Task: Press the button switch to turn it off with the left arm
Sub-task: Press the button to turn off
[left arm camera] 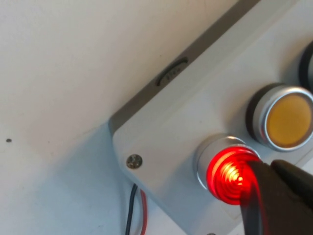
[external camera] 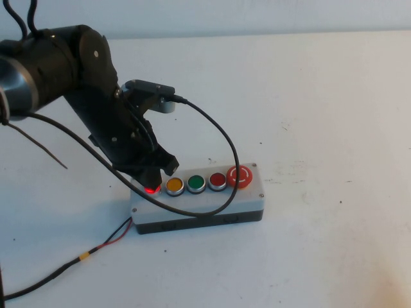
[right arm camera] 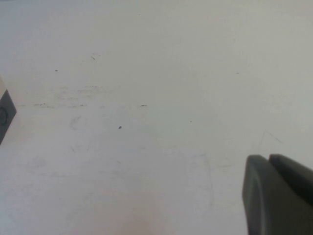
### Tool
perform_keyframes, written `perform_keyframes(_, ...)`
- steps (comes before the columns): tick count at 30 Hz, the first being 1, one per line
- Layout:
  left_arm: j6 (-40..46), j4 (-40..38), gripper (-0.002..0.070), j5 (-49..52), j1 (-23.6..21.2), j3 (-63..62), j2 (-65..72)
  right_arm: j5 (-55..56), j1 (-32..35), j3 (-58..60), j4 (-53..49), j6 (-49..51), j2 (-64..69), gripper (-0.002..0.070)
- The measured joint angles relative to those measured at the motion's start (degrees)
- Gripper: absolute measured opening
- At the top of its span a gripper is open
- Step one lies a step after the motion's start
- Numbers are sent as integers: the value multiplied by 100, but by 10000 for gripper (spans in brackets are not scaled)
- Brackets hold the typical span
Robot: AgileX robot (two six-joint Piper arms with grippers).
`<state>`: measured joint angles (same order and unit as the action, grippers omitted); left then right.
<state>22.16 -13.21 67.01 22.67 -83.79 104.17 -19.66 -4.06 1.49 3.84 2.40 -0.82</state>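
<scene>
The button switch (external camera: 151, 190) is a small round red pushbutton at the left end of the grey box (external camera: 199, 204). It glows bright red in the left wrist view (left arm camera: 226, 174). My left gripper (external camera: 153, 178) is shut, with nothing held. Its black tips (left arm camera: 269, 167) rest against the button's edge, and red light reflects on them. The bulky black left arm (external camera: 70, 64) reaches down from the upper left. My right gripper (right arm camera: 267, 160) is shut and empty over bare white table. It does not show in the high view.
On the box sit a yellow button (external camera: 174, 185), a green button (external camera: 196, 183), a darker red button (external camera: 218, 180) and a big red mushroom button (external camera: 241, 175). A black cable (external camera: 221, 138) loops over the box. Red and black wires (external camera: 109, 240) trail off front left.
</scene>
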Motion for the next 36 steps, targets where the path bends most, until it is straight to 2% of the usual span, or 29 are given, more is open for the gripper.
perform_keyframes(21, -95, 14, -3, -5, 0, -81, 144, 0, 0, 0, 0, 0, 0, -16)
perform_keyframes(28, -134, -199, -3, 72, 0, -155, 274, 0, 0, 0, 0, 0, 0, -16)
perform_keyframes(36, -88, 14, -3, -541, 22, -42, -443, 0, 0, 0, 0, 0, 0, -16)
